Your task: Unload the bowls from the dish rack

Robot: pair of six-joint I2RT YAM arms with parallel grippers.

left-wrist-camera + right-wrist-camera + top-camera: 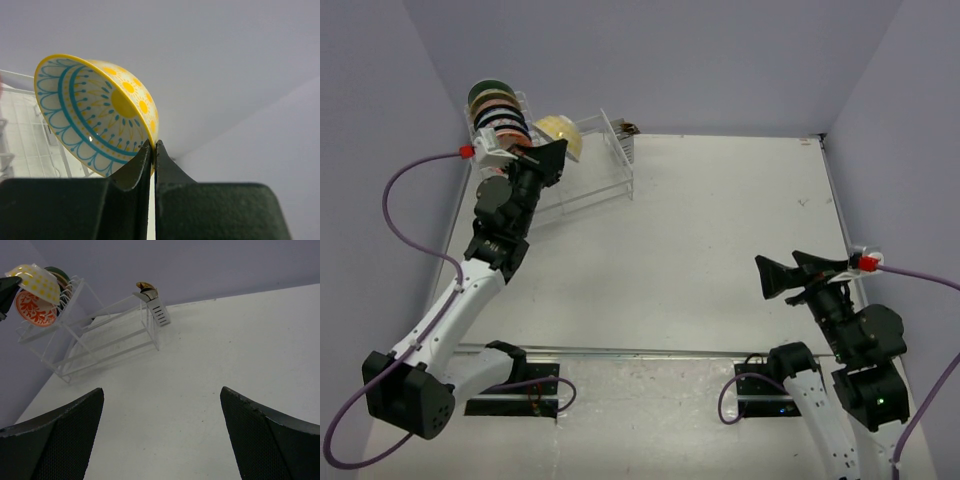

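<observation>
My left gripper (558,150) is shut on the rim of the yellow flower bowl (561,133) and holds it in the air beside the clear dish rack (582,190). In the left wrist view the bowl (95,117) shows its blue-and-white inside, with the jaws pinched on its rim at my left gripper (153,146). Several more bowls (498,112) stand on edge in the rack's tall tier. In the right wrist view the held bowl (34,277) hangs in front of an orange-red bowl (32,310) in the rack (107,342). My right gripper (775,270) is open and empty above the table's right side.
A small holder with a brown-and-black object (150,294) is fixed at the rack's right end. The white table (720,220) stretches between the rack and my right arm. Purple walls close in on the left, back and right.
</observation>
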